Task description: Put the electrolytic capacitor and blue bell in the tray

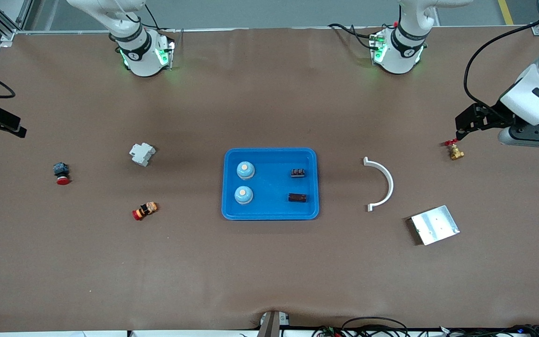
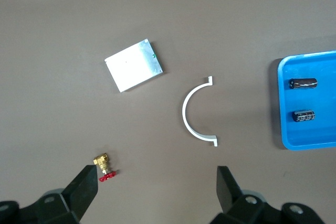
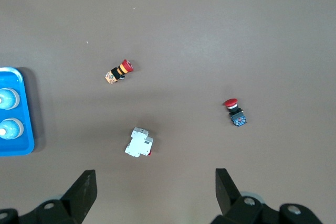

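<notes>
The bright blue tray [image 1: 272, 187] lies mid-table. In it stand two blue bells [image 1: 245, 170] [image 1: 243, 195] at the right arm's end, and two dark electrolytic capacitors [image 1: 298, 172] [image 1: 298, 198] lie at the left arm's end. The left wrist view shows the tray [image 2: 283, 129] with both capacitors [image 2: 303, 83] [image 2: 303, 115]. The right wrist view shows the tray [image 3: 27, 103] with both bells [image 3: 6, 98] [image 3: 9, 128]. My left gripper [image 1: 461, 125] [image 2: 157, 182] hangs open and empty over the table by the brass valve. My right gripper [image 1: 17, 127] [image 3: 156, 184] hangs open and empty over the table's edge at the right arm's end.
Toward the left arm's end lie a brass valve with a red handle [image 1: 455, 150], a white half-ring [image 1: 384, 185] and a silver metal plate [image 1: 434, 224]. Toward the right arm's end are a white breaker [image 1: 142, 153], a red mushroom button [image 1: 61, 173] and a red-and-yellow button [image 1: 145, 210].
</notes>
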